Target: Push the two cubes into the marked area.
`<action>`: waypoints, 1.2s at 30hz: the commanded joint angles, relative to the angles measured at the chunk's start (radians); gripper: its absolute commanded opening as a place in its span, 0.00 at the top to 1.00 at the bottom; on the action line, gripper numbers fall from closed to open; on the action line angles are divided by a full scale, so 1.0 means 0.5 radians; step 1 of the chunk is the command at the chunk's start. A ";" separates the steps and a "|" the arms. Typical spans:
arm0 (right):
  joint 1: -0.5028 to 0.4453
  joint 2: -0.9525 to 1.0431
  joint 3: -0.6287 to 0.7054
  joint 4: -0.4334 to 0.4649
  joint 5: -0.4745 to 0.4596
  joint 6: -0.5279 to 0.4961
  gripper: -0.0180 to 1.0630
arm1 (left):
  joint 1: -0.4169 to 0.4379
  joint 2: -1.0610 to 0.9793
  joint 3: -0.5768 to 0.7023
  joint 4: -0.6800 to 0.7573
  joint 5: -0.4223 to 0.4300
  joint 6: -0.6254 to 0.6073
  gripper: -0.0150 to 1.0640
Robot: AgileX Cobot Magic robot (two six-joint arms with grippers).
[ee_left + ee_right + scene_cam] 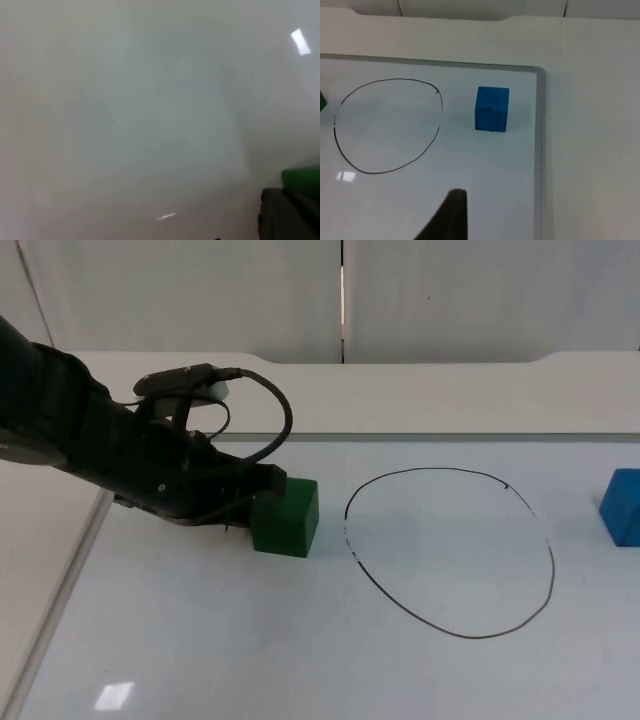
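Top view, left gripper: left gripper (262,502) lies low over the tabletop (300,640), its tip pressed against the left face of the green cube (287,516); whether its fingers are parted or closed cannot be told here.
Top view, green cube: sits upright on the tabletop, just left of the marked area (450,552) and outside its line, with a narrow strip of bare board between them.
Top view, marked area: a black hand-drawn loop, roughly oval, with nothing inside it.
Top view, blue cube (622,506): stands at the picture's right edge, well right of the loop and outside it, partly cut off by the frame.
Top view, surroundings: the grey partition wall (480,300) rises behind the tabletop.
Left wrist view, left gripper: a dark fingertip (287,215) is seen with a patch of the green cube (302,179) touching it just beyond; the rest is plain white board.
Right wrist view, right gripper: one black fingertip (451,217) hangs above the board, near the loop (387,125) and apart from both cubes; its grip state cannot be told.
Right wrist view, blue cube (492,109): upright, just beside the loop on its outer side, between the line and the board's metal edge (539,150).
Right wrist view, green cube (322,100): a sliver shows at the far side of the loop, outside it.
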 commanded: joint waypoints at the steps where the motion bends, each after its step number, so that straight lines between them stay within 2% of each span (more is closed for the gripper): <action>1: -0.012 -0.004 0.005 0.000 -0.006 0.000 0.01 | -0.011 0.003 -0.007 -0.021 0.008 -0.023 0.99; 15: -0.012 -0.004 0.005 -0.003 -0.006 0.000 0.01 | -0.018 0.003 -0.004 -0.021 0.078 -0.111 0.99; 22: -0.012 -0.004 0.005 -0.003 -0.006 0.000 0.01 | -0.096 0.003 -0.004 -0.021 0.051 -0.130 0.99; 36: -0.012 -0.004 0.005 -0.003 -0.006 0.000 0.01 | -0.128 0.003 -0.004 -0.021 0.033 -0.161 0.99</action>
